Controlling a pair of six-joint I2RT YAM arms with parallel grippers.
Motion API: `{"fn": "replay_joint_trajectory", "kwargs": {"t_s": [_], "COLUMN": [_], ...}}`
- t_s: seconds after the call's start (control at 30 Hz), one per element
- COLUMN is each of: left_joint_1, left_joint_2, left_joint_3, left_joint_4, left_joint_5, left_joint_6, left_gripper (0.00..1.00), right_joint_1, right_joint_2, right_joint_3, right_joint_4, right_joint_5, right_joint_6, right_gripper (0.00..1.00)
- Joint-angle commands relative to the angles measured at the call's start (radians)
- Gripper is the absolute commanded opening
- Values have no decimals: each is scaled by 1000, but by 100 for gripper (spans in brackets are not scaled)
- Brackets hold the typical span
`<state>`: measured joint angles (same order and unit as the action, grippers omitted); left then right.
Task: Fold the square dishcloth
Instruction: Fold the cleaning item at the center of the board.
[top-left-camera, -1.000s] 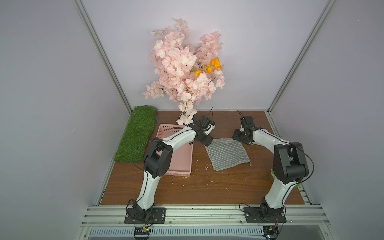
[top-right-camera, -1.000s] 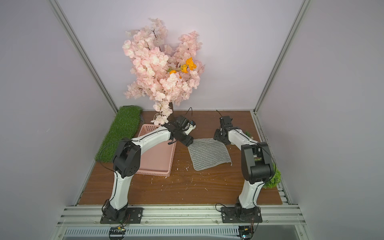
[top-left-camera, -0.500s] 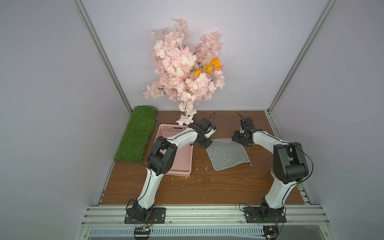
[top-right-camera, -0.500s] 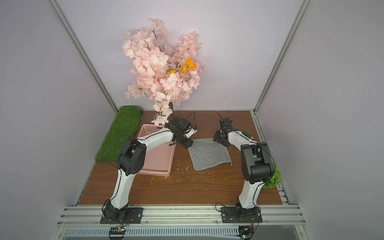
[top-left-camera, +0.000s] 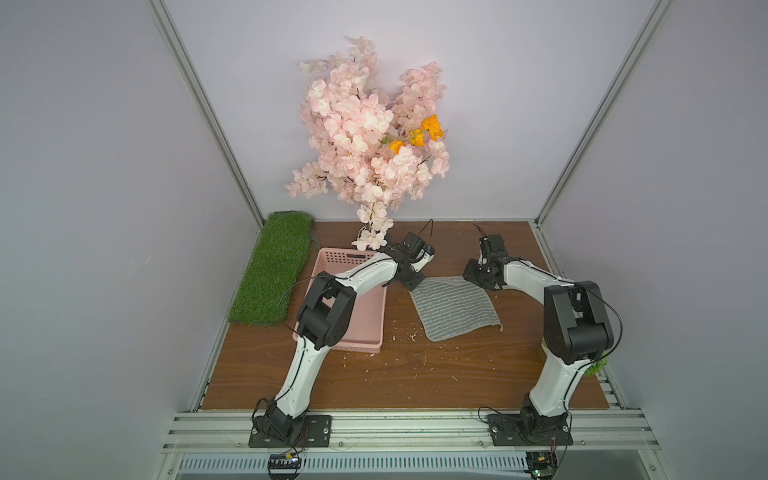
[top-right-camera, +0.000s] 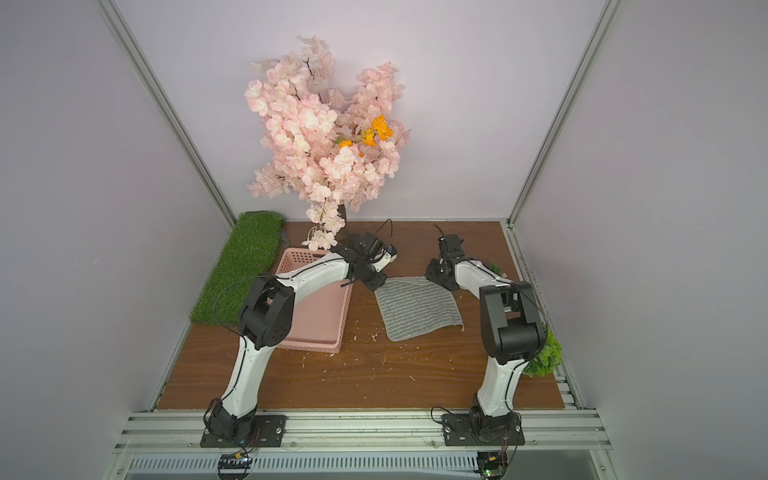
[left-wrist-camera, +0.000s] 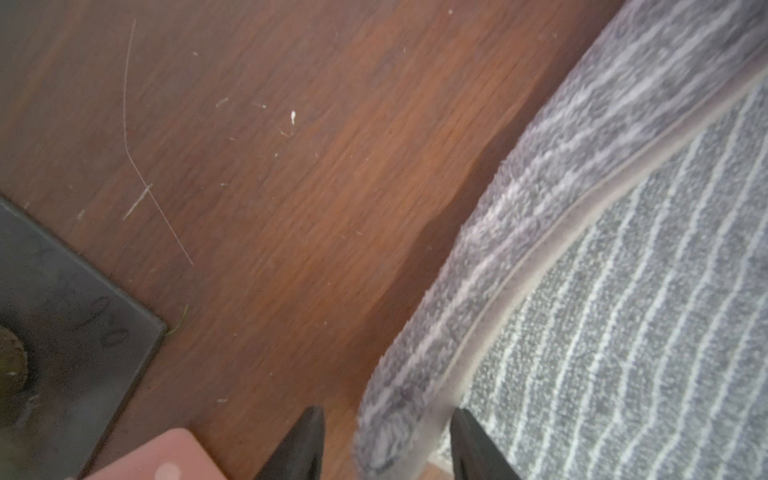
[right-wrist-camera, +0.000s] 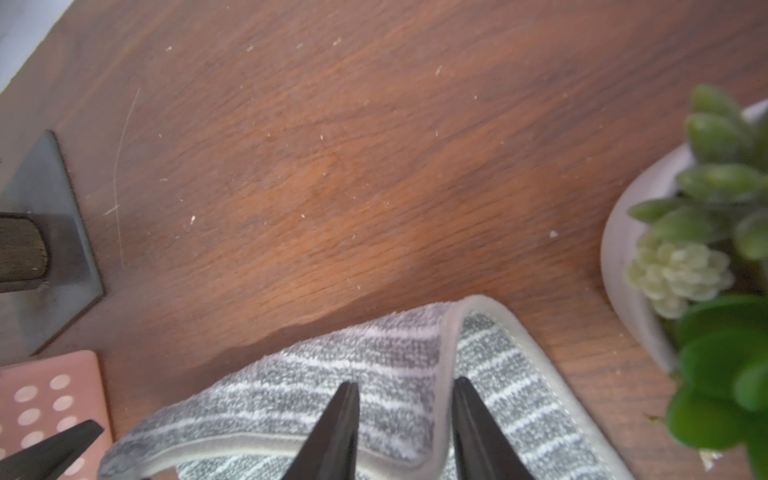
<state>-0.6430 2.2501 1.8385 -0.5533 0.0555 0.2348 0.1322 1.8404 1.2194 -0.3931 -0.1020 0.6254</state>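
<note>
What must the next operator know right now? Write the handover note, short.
Left gripper: open, jaws straddling the raised far corner of the dishcloth on its side, not yet pinched.
Right gripper: jaws astride the other far corner, which curls up; grip unconfirmed.
Dishcloth: otherwise flat on the table, unfolded.
Done: both arms set at the far corners.
To do: pinch both corners, lift, carry the far edge to the near edge, release.

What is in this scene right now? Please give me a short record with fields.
dishcloth: grey striped, mostly flat on the table, far edge curled up
left gripper: jaws apart astride its far left corner
right gripper: jaws astride its far right corner; grip unclear
pink basket: left of the cloth, not touching
grass mat: along the table's left edge
</note>
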Motion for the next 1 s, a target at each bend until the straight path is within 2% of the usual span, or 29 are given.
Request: {"fn": "replay_joint_trajectory", "kwargs": {"t_s": [0.0, 0.17, 0.3, 0.37, 0.43, 0.47, 0.63, 0.8, 0.97], "left_joint_1": [-7, -7, -9, -7, -7, -7, -7, -8, -8], "left_joint_2": [28, 36, 39, 34, 25, 21, 27, 47, 51], "left_joint_3": [35, 41, 33, 27, 17, 14, 18, 29, 33], "left_joint_4": [-11, -13, -13, -13, -11, -11, -12, -11, -11], "left_joint_5": [-14, -12, 2, 17, 37, 44, 10, -12, -16], "left_joint_6": [17, 29, 36, 43, 52, 58, 70, 66, 69], "left_gripper": [52, 43, 43, 48, 59, 61, 59, 51, 33], "right_joint_1": [-2, -1, -2, -2, -2, -2, 0, 1, 4], "right_joint_2": [12, 16, 17, 19, 20, 20, 20, 22, 23], "right_joint_3": [20, 21, 20, 21, 22, 20, 20, 20, 17], "right_joint_4": [4, 5, 6, 5, 5, 5, 8, 7, 10], "right_joint_5": [4, 0, -1, -1, -1, -1, -1, -1, -3], "right_joint_6": [6, 8, 9, 10, 8, 8, 11, 13, 13], "right_gripper": [38, 34, 33, 33, 34, 34, 34, 34, 35]}}
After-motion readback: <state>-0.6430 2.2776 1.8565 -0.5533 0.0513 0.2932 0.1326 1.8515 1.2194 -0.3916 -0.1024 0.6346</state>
